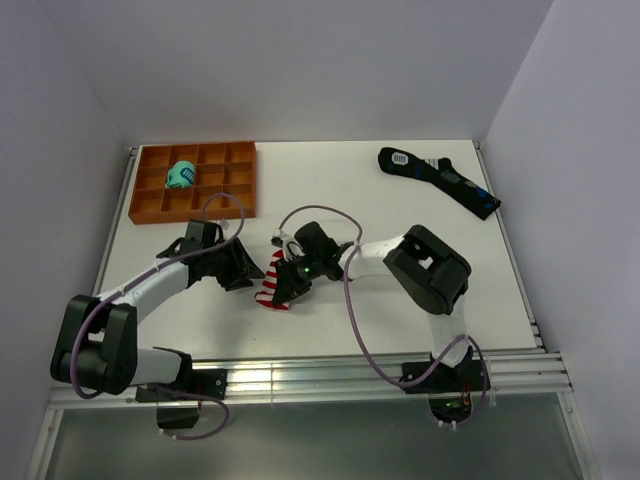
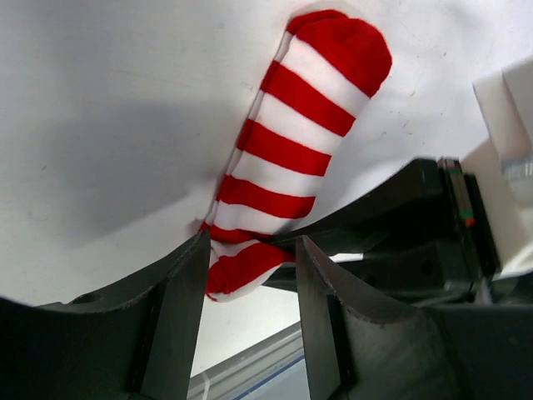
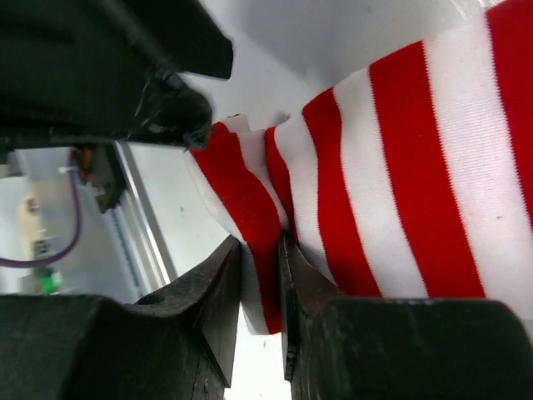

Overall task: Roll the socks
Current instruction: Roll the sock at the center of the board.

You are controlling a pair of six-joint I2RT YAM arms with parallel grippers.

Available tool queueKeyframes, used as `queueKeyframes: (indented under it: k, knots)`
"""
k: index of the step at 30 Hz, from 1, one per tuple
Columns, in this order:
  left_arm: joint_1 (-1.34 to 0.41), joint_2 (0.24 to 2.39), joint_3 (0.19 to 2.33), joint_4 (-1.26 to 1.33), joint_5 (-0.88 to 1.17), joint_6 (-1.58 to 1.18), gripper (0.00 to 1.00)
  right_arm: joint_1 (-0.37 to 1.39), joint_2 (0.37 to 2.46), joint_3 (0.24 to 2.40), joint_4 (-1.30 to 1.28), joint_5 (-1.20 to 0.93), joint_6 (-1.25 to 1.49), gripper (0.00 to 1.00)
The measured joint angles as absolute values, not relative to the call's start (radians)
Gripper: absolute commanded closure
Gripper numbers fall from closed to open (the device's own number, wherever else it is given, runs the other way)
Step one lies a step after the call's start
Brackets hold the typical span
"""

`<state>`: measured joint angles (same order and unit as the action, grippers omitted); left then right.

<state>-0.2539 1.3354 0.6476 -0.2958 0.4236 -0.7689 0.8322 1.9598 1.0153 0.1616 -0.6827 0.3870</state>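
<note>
The red and white striped socks (image 1: 271, 285) stand propped up on the white table between my two grippers. In the left wrist view the socks (image 2: 291, 125) run from the red toe at the upper right down to a folded end at my fingertips. My left gripper (image 2: 254, 243) is open, and that end sits between its tips without being pinched. My right gripper (image 3: 260, 248) is shut on the socks' folded red and white edge (image 3: 250, 208). Its black body (image 2: 400, 242) lies just beside the left fingers (image 2: 329, 317).
An orange compartment tray (image 1: 243, 180) stands at the back left with a teal sock bundle (image 1: 181, 175) in one cell. A long black sock with blue patches (image 1: 440, 178) lies at the back right. The table's metal front rail (image 1: 330, 378) runs close in front of the socks.
</note>
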Motion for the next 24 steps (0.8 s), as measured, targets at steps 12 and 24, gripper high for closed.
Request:
queueKeyframes:
  k: [12, 24]
  knots:
    - [-0.254, 1.254, 0.493, -0.211, 0.412, -0.81, 0.48, 0.788, 2.048, 1.124, 0.024, -0.813, 0.452, 0.82]
    - [-0.254, 1.159, 0.42, -0.147, 0.413, -0.834, 0.49, 0.774, 2.085, 1.148, -0.029, -0.901, 0.484, 0.82]
